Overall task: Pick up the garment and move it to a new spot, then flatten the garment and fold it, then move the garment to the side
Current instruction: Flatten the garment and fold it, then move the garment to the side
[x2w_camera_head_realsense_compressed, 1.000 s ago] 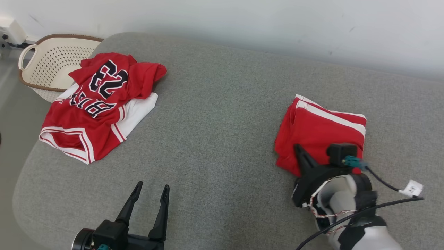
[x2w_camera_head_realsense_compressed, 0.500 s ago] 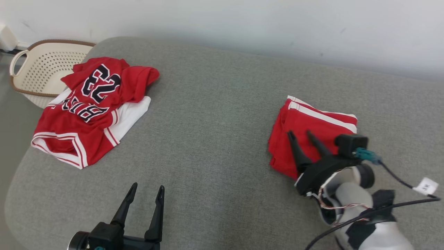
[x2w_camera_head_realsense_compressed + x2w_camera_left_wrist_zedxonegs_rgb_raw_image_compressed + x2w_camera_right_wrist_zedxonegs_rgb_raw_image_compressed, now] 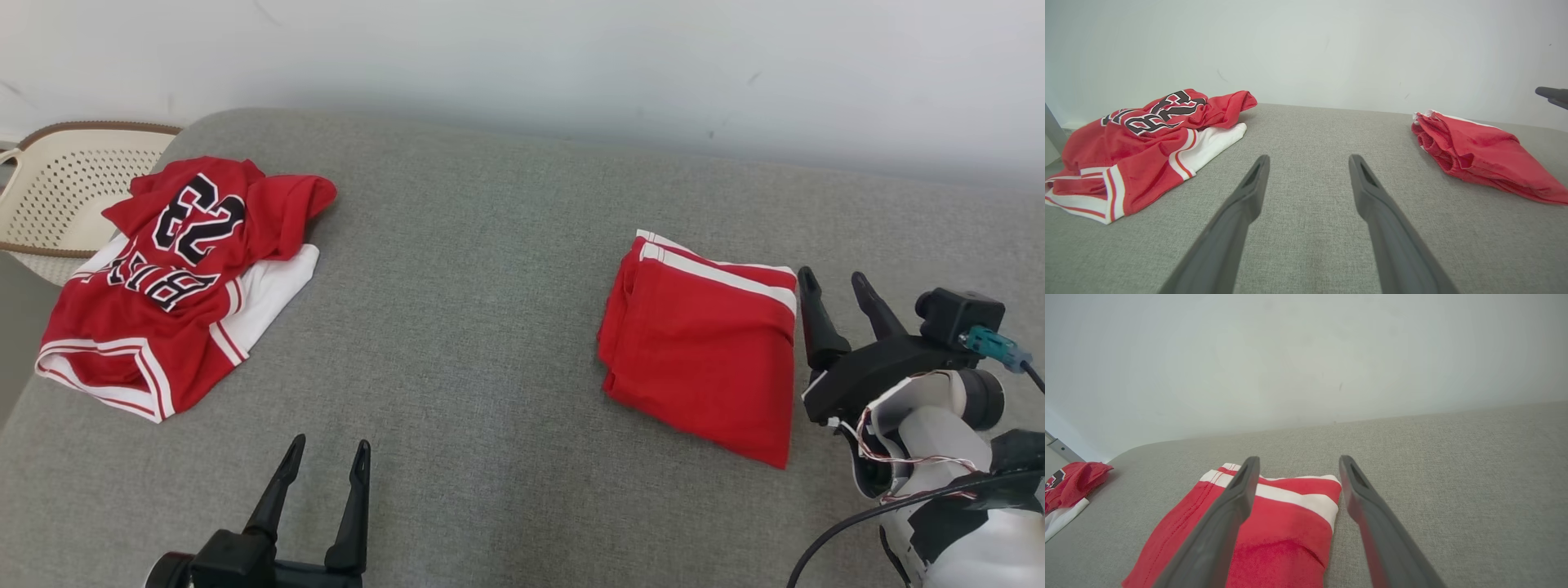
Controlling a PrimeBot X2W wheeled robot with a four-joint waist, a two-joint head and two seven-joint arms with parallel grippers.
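— Where was the garment?

— The folded red garment, with a white stripe along its far end, lay flat on the grey cushion. It was just to the left of the right gripper. In the right wrist view, the garment's striped corner lay between the two fingers and below them.

— Did the gripper hold it?

— No. Its fingers stood apart with nothing between them. I could not tell if the nearer finger touched the edge of the cloth.

— And the other arm?

— The left gripper was low over the bare cushion, also with its fingers spread and holding nothing. The garment was well apart from it, ahead and to its right.

— What else was there?

— A pile of jerseys, red over white, with black letters and a number, lay ahead of the left gripper and to its left. Beyond that pile, a cream basket with holes stood off the edge of the cushion. A pale wall rose behind everything.
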